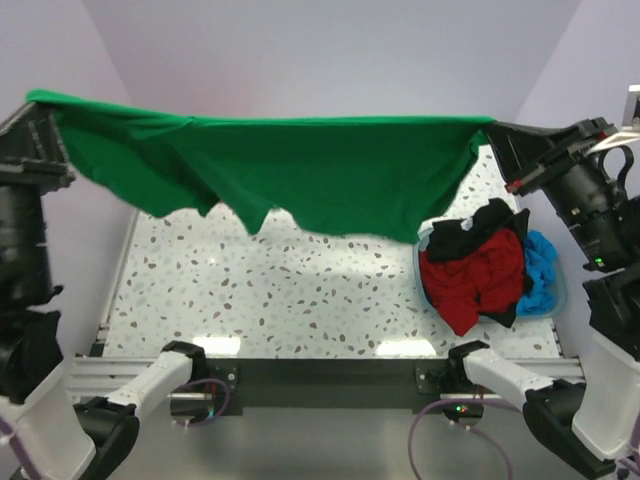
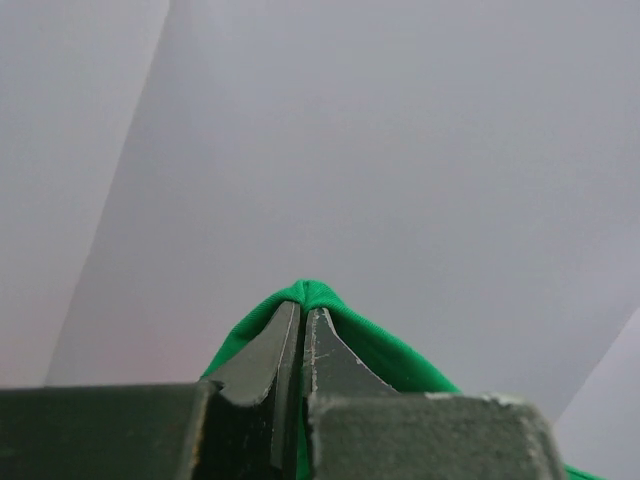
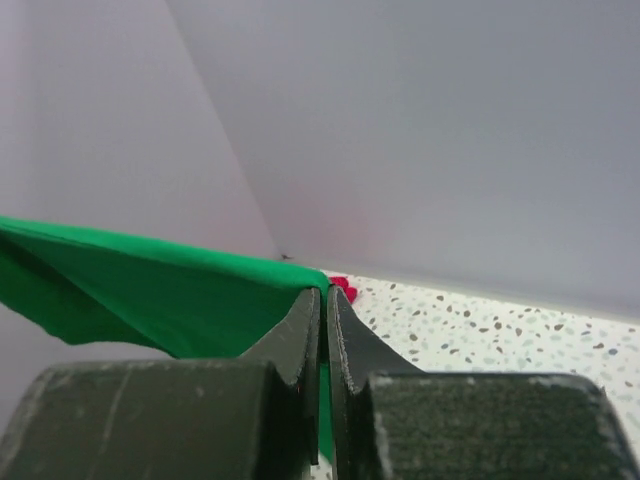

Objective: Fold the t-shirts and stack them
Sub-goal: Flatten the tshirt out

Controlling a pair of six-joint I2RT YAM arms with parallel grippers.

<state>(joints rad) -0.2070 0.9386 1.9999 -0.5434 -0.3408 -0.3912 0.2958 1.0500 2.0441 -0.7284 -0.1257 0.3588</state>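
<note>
Green t-shirt (image 1: 300, 170) is up in the air, stretched wide between both arms and running from 10 o'clock to 2 o'clock across the top view. Its top edge is taut. The lower edge sags in uneven folds above the speckled table (image 1: 280, 300).

Left gripper (image 1: 38, 103) is at 10 o'clock on the shirt's left corner. In the left wrist view the jaws are almost together with only a thin slit showing, and green cloth bunches over the tips.

Right gripper (image 1: 503, 135) is at 2 o'clock on the shirt's right corner. In the right wrist view the jaws are likewise pressed nearly together with green cloth pinched between them. The shirt runs off toward 9 o'clock.

Light-blue basket (image 1: 420, 270) sits on the table at 4 o'clock, below the shirt's right end. Piled in it:
- dark red t-shirt (image 1: 480, 278) in the middle, spilling over the near rim
- black t-shirt (image 1: 478, 230) on top at 12 o'clock of the pile
- blue t-shirt (image 1: 540, 268) at the pile's 3 o'clock side
</note>
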